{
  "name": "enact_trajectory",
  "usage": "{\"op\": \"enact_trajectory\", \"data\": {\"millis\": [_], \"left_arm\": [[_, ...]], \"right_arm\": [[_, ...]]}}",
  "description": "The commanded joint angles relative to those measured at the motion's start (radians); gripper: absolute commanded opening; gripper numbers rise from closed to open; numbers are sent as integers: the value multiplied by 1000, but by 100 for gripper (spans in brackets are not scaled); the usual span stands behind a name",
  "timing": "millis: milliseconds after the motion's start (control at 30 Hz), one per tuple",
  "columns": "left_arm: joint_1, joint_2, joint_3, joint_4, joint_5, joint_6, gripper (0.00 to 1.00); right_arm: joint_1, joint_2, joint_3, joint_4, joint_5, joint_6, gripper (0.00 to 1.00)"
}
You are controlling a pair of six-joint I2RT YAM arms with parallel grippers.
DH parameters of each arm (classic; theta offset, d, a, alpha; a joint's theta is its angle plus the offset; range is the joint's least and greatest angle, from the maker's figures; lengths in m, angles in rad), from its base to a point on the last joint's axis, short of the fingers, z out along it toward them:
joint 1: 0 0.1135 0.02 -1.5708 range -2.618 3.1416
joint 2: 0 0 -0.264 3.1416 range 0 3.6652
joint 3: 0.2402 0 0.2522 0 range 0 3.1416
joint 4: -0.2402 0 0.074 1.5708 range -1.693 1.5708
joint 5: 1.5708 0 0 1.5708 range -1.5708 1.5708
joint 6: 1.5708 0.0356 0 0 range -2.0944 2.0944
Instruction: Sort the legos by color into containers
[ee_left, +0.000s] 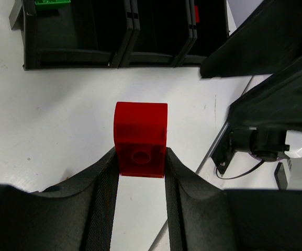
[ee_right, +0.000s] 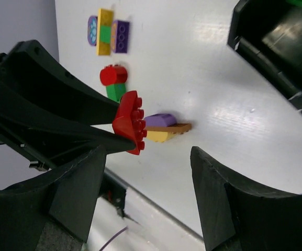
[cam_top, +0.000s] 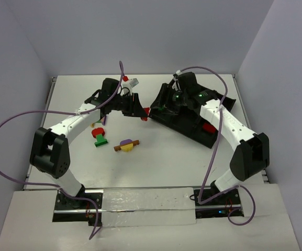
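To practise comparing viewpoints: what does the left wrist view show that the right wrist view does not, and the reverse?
Only left wrist: the underside of the red brick, with its round socket. Only right wrist: its studs, and loose pieces on the table: yellow-green-purple cluster, red-green cluster, purple-yellow-brown cluster. Both: the red brick clamped in the left tool, and part of the black tray.

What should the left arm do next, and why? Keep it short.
Likely hold the red brick still for the right gripper to take, then let go. The left gripper is shut on it, and the right gripper is reaching for it with open jaws.
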Motion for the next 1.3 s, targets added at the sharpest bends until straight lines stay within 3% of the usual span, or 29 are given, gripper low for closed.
{"op": "enact_trajectory", "data": {"millis": [0,600,700,733,767,800,1033,1100,1133,1167,1200,1233,1267], "left_arm": [[-7,-17,19,51,18,44,0],[-18,-20,18,14,-9,72,0],[-18,-20,20,14,-16,72,0],[-18,-17,22,11,-17,72,0],[-18,-17,22,11,-23,73,0],[-18,-15,25,11,-25,75,0],[-19,4,46,-9,-50,74,3],[-19,4,61,-33,-70,76,25],[-18,-2,64,-47,-83,78,54],[-19,-8,62,-51,-94,78,76],[-18,-16,59,-52,-100,77,90],[-18,-28,55,-53,-100,80,99],[-18,-29,56,-58,-102,85,99]], "right_arm": [[27,29,16,66,-63,84,72],[41,203,83,141,-161,114,64],[41,202,72,157,-178,116,47],[41,199,68,163,-178,117,36],[42,197,63,167,-183,116,13],[41,190,63,169,-184,117,3],[38,151,61,147,-124,106,0],[36,131,62,125,-64,92,0],[34,121,66,107,-25,81,0],[33,117,69,96,-2,75,0],[30,111,71,84,20,70,0],[23,98,67,74,50,62,0],[20,90,63,70,67,59,0]]}}
